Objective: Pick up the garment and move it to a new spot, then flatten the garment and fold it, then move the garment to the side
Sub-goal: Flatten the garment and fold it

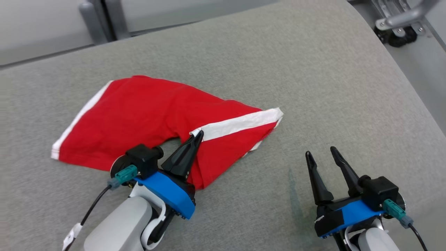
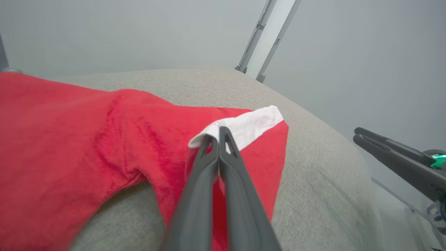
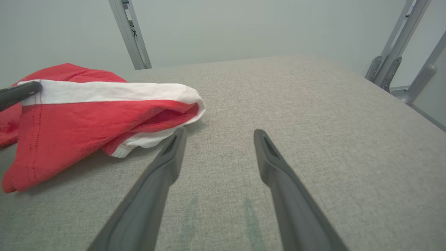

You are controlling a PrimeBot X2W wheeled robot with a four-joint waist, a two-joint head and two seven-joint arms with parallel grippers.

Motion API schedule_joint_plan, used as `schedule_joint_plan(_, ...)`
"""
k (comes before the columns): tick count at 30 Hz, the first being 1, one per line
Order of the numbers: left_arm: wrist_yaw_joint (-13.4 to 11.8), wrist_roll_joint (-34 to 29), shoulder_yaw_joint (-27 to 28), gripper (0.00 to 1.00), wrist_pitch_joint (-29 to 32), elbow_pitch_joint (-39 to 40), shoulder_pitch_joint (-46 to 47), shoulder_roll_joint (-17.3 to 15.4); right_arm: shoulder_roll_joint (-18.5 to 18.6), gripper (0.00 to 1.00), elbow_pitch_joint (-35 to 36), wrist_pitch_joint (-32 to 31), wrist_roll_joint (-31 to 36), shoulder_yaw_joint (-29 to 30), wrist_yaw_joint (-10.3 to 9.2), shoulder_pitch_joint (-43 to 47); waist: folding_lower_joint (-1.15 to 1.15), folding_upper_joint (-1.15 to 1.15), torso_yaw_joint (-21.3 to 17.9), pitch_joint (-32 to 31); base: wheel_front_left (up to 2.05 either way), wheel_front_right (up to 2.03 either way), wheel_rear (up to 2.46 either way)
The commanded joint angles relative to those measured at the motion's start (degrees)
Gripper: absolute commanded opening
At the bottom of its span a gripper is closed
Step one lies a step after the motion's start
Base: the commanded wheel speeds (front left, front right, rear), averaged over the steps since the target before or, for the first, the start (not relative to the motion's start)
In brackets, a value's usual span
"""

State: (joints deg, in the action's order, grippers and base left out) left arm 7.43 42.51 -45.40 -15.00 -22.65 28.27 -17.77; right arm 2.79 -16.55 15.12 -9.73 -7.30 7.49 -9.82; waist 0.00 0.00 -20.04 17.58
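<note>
The garment [image 1: 139, 118] is a pair of red shorts with white bands, lying rumpled on the grey padded table [image 1: 278, 69]. My left gripper [image 1: 198, 134] is shut on the garment's white band at its near edge, the two fingers pressed together around the cloth's corner. In the left wrist view the left gripper [image 2: 218, 134] pinches the white hem of the garment [image 2: 87, 139]. My right gripper [image 1: 321, 151] stands open to the right of the cloth, holding nothing. In the right wrist view the right gripper [image 3: 219, 134] hovers over bare fabric, the garment [image 3: 87, 118] just left of its left finger.
The table's right edge [image 1: 418, 101] curves down toward a metal frame with a black wheel [image 1: 400, 35]. A grey upright post [image 1: 92, 21] stands behind the table at the far left. Bare grey surface stretches right and beyond the garment.
</note>
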Motion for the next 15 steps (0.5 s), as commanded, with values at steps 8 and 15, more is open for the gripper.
schedule_joint_plan(8, 0.10, -2.61, 2.13, 0.00, -0.27, 0.49, -5.10, 1.57, 0.19, 1.00, -2.85, 0.06, 1.65, 2.70, 0.00, 0.61, 0.00, 0.00, 7.98, -5.59, 0.00, 0.00, 0.00)
schedule_joint_plan(15, 0.10, -3.89, 4.59, 0.00, -0.28, -1.30, -10.70, 1.84, 0.22, 1.00, -6.14, 0.05, 2.45, 3.47, 0.00, 1.63, 0.00, 0.00, 15.51, -10.50, 0.00, 0.00, 0.00)
